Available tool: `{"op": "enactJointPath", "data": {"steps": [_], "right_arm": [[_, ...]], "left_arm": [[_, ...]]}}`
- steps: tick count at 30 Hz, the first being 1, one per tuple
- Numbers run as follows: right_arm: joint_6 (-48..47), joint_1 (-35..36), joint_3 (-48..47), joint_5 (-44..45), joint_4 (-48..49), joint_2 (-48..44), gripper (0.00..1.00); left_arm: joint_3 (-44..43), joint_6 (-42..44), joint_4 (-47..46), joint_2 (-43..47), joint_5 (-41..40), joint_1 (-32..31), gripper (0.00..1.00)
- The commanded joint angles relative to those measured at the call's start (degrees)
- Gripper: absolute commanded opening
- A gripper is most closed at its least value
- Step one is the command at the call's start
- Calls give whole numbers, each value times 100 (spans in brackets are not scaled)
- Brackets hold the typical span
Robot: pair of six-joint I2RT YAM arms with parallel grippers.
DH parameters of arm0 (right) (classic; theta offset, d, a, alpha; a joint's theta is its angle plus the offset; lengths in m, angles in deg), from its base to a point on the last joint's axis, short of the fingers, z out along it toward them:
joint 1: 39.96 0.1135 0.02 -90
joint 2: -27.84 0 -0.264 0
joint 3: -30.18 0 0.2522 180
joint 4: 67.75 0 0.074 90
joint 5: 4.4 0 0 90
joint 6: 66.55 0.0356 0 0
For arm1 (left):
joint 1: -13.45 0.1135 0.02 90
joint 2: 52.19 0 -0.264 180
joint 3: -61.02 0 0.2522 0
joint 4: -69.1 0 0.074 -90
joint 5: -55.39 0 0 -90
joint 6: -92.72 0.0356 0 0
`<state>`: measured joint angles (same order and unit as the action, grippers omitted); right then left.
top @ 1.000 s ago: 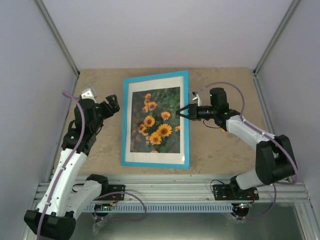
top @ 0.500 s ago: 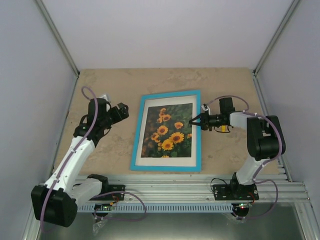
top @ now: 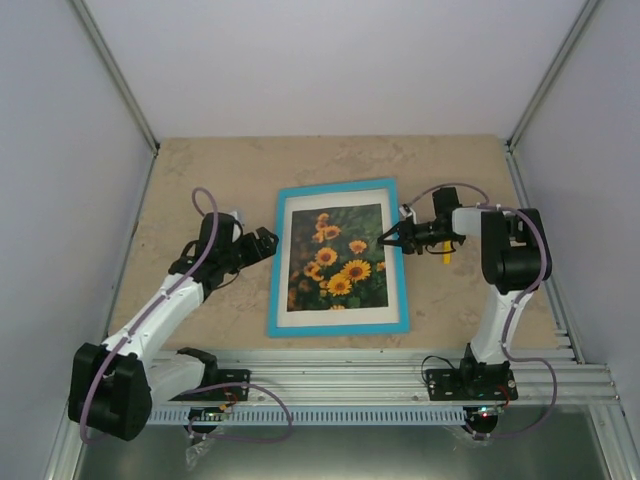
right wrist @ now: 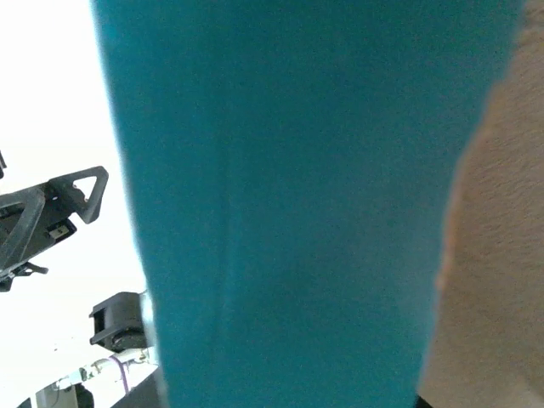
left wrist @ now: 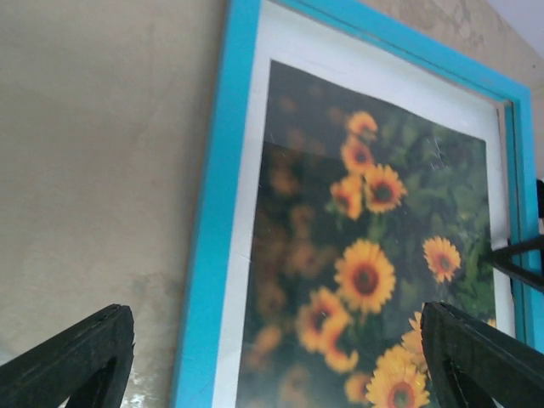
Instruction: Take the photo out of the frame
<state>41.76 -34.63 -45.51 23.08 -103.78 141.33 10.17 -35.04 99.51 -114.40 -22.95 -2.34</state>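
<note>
Beige tabletop [top: 200, 170], turquoise frame [top: 337, 326], sunflower photo [top: 338, 262]; left end effector [top: 262, 241] released, right end effector [top: 386, 238] gripping frame.

Turquoise-blue frame [top: 274, 268] — yellow-orange sunflowers on dark-green photo [top: 338, 258]

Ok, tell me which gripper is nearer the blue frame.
Right. The right gripper is at the right edge of the frame and closed on it. The left gripper hangs open just off the left edge, apparently not touching it.
</note>
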Motion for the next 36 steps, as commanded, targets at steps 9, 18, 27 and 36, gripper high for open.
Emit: {"op": "enactJointPath", "data": {"steps": [9,18,27,36], "right_arm": [[-824,-130,-396,1951,77,334,44],[-761,-128,-223,2706,13,82,54],[-616,-44,206,3468,45,-456,56],[-473,561,611,4314,66,-1212,56]], "left_arm": [[323,-258,-548,-326,-311,-357,94],[336,-267,-472,-582,-881,-628,93],[202,-267,-434,-1105,-1398,-1015,93],[-89,-248,-278,-1601,-1947,-1413,89]]}}
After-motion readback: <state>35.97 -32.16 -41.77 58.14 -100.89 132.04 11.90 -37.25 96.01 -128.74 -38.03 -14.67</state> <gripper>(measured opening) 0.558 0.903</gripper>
